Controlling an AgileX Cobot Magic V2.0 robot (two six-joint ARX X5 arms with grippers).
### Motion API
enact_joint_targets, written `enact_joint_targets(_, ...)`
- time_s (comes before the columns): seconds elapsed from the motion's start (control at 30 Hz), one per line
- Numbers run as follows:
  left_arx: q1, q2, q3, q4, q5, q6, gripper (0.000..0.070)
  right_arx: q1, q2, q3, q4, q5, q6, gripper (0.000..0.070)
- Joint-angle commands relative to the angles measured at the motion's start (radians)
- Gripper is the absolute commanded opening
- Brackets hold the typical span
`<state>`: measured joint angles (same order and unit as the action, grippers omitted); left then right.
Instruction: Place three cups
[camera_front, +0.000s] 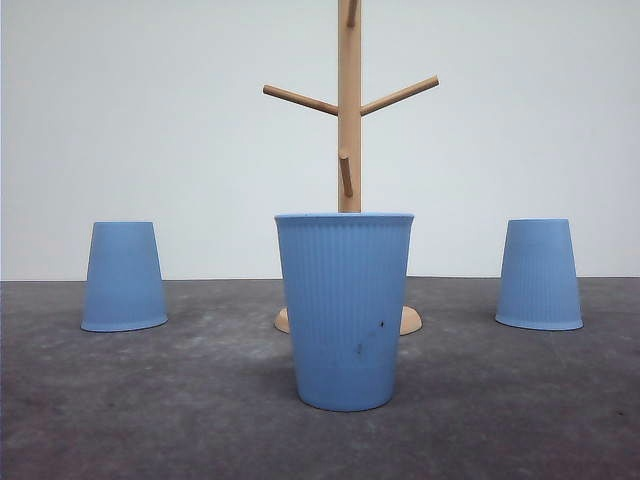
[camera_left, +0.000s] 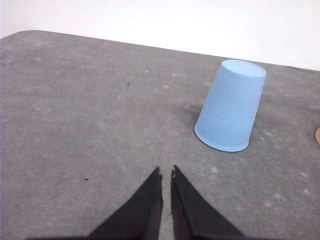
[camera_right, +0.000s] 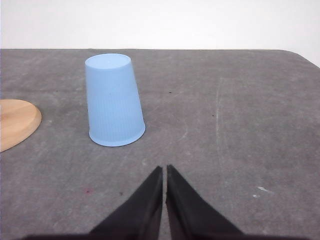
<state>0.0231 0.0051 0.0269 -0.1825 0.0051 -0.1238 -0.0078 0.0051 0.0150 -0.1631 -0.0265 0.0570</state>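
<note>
Three light-blue tapered plastic cups with fine vertical ribbing stand on the dark grey matte table (camera_front: 200, 420).

The centre cup (camera_front: 344, 310) stands upright, mouth up, nearest the front camera. Its smooth rim band is level, and small dark specks mark its ribbed wall low on the right. It sits directly in front of the pale wooden cup tree with angled pegs (camera_front: 349, 100), partly hiding the tree's round base (camera_front: 411, 320).

The left cup (camera_front: 124, 276) is inverted, wide rim flat on the table and flat round bottom uppermost. It stands well apart from the centre cup, further back on the left. In the left wrist view the same cup (camera_left: 230, 106) appears intact and clean.

The right cup (camera_front: 539, 274) is likewise inverted, well apart on the right at similar depth. In the right wrist view this cup (camera_right: 114, 100) sits near the edge of the wooden base (camera_right: 17, 122) without touching it.

The left gripper (camera_left: 166, 175) has its black fingers drawn together with only a thin slit between the tips, holding nothing and clear of the cup. The right gripper (camera_right: 164, 171) is in the same condition: tips nearly meeting, empty, short of its cup.
</note>
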Motion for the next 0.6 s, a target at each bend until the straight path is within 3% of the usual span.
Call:
enact_joint_targets(0.0, -0.001, -0.002, -0.014, -0.005, 0.002, -0.001, 0.0012, -0.002, -0.002, -0.003, 0.013, 0.001, 0.011, 0.0011)
enact_joint_targets(0.57, -0.001, -0.002, -0.014, -0.005, 0.002, -0.001, 0.0011, -0.002, -0.002, -0.003, 0.013, 0.001, 0.011, 0.0011)
